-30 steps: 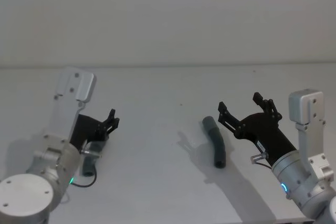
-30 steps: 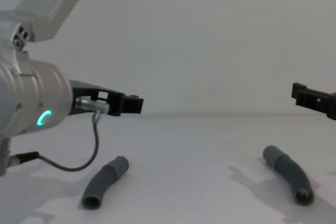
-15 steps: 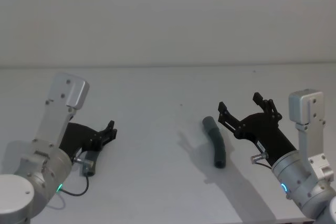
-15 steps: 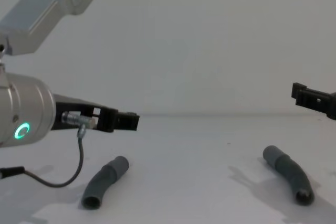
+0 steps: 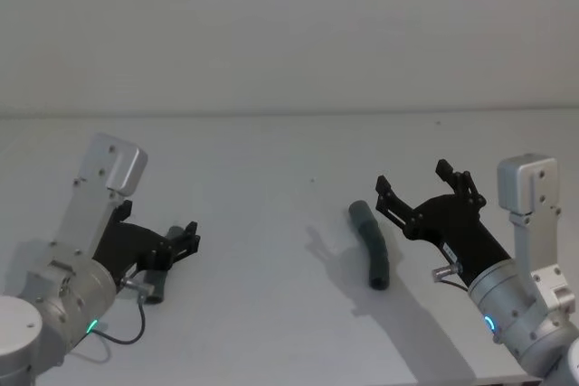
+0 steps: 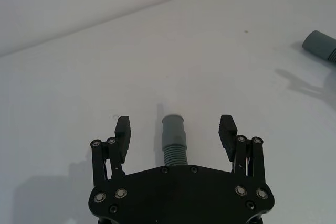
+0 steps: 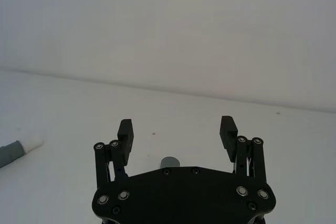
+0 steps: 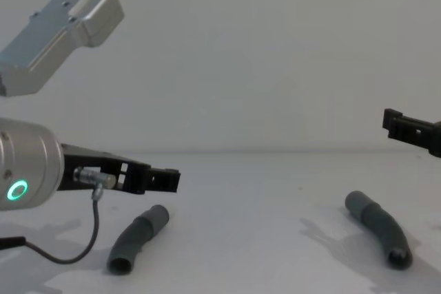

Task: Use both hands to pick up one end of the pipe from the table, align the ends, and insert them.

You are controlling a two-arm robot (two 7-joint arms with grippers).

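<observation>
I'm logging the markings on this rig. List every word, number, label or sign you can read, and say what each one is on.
Nothing here is readable as text.
Pale strip on the black body of the right end effector: too small to read.
Left end effector, left pipe piece, right pipe piece, table: no markings visible.

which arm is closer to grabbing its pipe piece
Left. The left gripper, open, hangs low with the left hose piece centred between its fingers; the right gripper, open, sits well above the right hose piece.
</observation>
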